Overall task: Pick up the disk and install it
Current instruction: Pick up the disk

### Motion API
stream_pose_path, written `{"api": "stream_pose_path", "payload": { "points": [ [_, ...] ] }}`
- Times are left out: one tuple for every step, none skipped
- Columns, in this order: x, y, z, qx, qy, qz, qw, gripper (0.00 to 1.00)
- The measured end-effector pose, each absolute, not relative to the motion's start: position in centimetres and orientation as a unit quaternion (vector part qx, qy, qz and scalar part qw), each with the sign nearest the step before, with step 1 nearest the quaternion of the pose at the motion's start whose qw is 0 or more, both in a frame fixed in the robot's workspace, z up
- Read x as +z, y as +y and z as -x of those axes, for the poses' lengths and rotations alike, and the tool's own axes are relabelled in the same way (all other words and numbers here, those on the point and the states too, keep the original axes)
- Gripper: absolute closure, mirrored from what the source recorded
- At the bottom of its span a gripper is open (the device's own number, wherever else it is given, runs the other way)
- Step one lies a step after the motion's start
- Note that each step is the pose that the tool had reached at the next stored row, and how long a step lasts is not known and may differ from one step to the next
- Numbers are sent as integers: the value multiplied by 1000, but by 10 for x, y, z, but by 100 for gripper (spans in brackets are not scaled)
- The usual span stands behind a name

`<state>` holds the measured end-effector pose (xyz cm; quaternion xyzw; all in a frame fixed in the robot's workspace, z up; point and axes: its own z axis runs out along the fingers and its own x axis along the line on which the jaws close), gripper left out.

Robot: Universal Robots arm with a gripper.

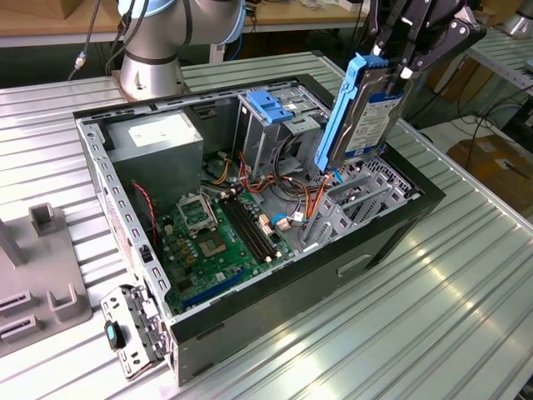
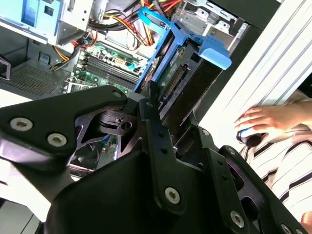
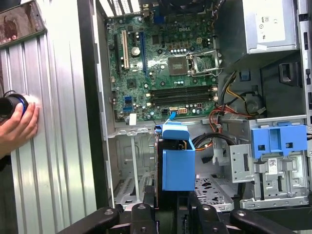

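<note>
The gripper (image 1: 398, 65) is clamped on the disk (image 1: 366, 117), holding it on edge. Likely to line it up with the bay (image 1: 354, 200) just below

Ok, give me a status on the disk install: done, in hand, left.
Done: the disk is picked up, off the table, with the jaws shut on its upper end. In hand: it hangs nearly upright over the open computer case, its lower end just above the grey drive cage. Left: it is not yet seated in the cage.
</note>
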<state>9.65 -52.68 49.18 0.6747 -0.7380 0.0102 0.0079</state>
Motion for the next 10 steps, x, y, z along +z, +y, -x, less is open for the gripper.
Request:
{"api": "stream_pose_path", "payload": {
  "points": [
    [492,-529,-97,10,-738,-675,8,65],
    [492,-532,-97,10,-738,-675,8,65],
    [492,-535,-97,10,-738,-675,8,65],
    [492,-537,-97,10,-738,-675,8,65],
    [492,-540,-97,10,-738,-675,8,65],
    [492,-541,-97,10,-738,-675,8,65],
    [492,-542,-97,10,-738,-675,8,65],
    [492,-543,-97,10,-738,-675,8,65],
    [492,-543,-97,10,-738,-675,8,65],
    [492,-543,-97,10,-738,-675,8,65]
  ]
}}
